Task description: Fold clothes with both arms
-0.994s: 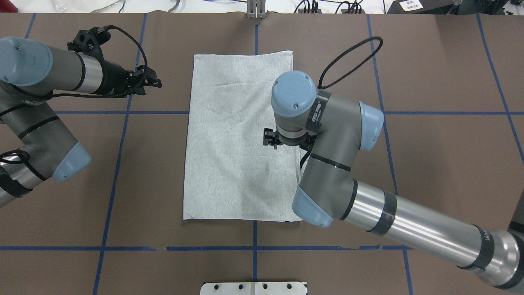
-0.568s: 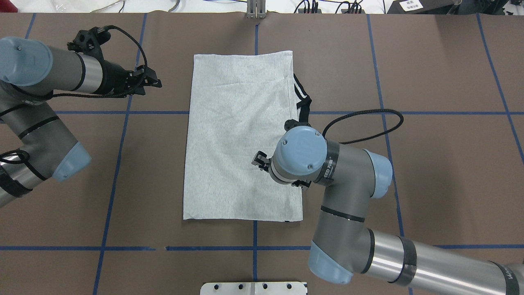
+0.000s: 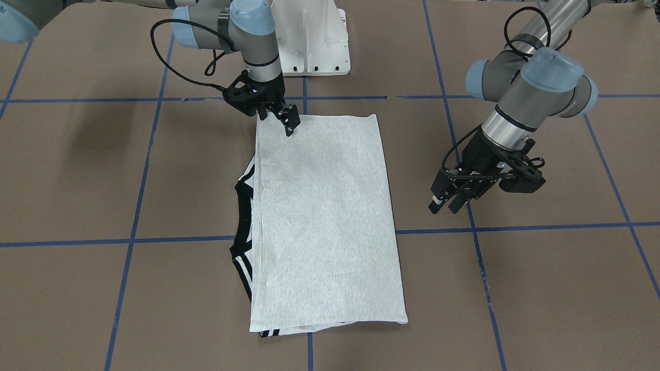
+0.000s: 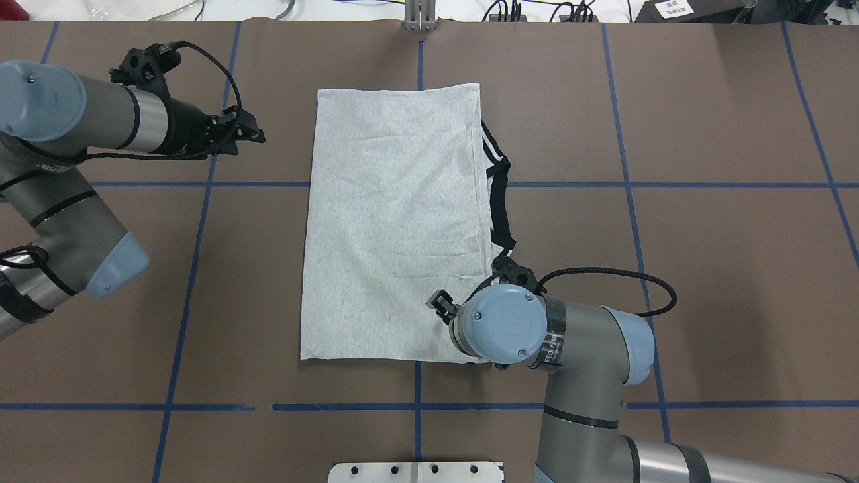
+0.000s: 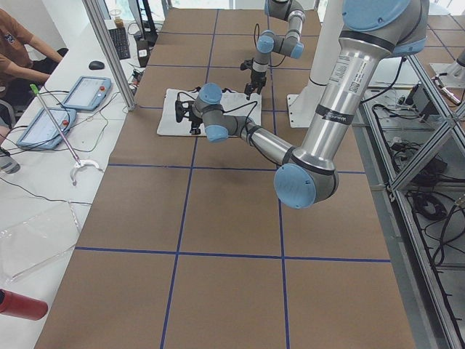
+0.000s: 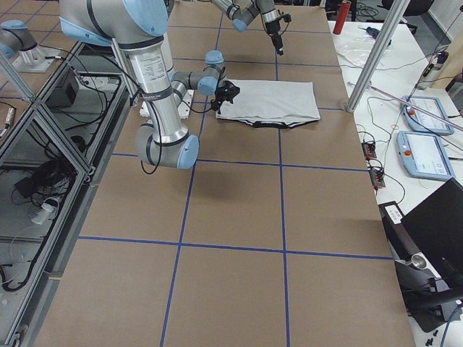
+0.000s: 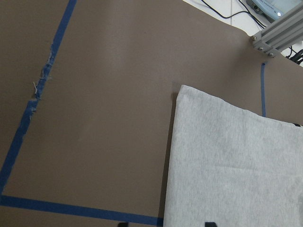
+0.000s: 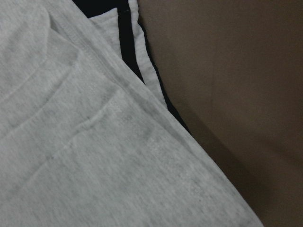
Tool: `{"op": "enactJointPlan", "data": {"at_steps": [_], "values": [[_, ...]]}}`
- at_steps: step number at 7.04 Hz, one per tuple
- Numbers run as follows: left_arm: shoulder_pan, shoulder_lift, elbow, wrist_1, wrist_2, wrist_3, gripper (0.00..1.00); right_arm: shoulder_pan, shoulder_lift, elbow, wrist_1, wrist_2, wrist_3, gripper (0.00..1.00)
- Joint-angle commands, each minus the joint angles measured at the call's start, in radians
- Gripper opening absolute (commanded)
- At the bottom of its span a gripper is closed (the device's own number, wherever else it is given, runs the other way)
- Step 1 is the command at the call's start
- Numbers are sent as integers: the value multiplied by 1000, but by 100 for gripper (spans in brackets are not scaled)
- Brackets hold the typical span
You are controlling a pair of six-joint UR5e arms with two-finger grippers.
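The light heather-grey T-shirt (image 4: 396,221) is lying flat on the brown paper-covered bench (image 4: 704,282), folded into one long narrow rectangle with plain grey fabric facing up. It sits pretty much in the middle, between the two arms. Along its long edge on the robot's right, some black trim (image 4: 496,191) with pale stripes pokes out from under the top layer.

The grey tube right arm (image 4: 590,349) with pale-blue joint caps is bent over the shirt corner nearest the robot on that same side. The black two-finger right hand (image 3: 278,121) points down at that corner with its fingers parted and nothing pinched between them. Can't tell if the lower tip is actually touching the cloth or just above it. The right wrist camera is right up against the grey fabric, showing a stitched hem and the black stripe next to bare brown bench.

The matching left arm (image 4: 87,127) is off to the robot's left. Its left hand (image 3: 444,206) hangs over bare bench well apart from the shirt, near a blue tape line (image 3: 515,228), fingers apart and empty.
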Motion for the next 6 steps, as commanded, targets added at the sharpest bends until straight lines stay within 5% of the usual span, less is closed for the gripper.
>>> {"op": "enactJointPlan", "data": {"at_steps": [1, 3, 4, 5, 6], "values": [[0, 0, 0, 0, 3, 0, 62, -9, -8, 1, -1, 1, 9, 100], [2, 0, 3, 0, 6, 0, 62, -17, -19, -1, -1, 1, 9, 97], [2, 0, 1, 0, 6, 0, 62, -17, -17, -1, -1, 4, 10, 76], [0, 0, 1, 0, 6, 0, 62, -17, -16, -2, -1, 9, 10, 42], [0, 0, 1, 0, 6, 0, 62, -17, -19, -4, -1, 9, 9, 19]]}}
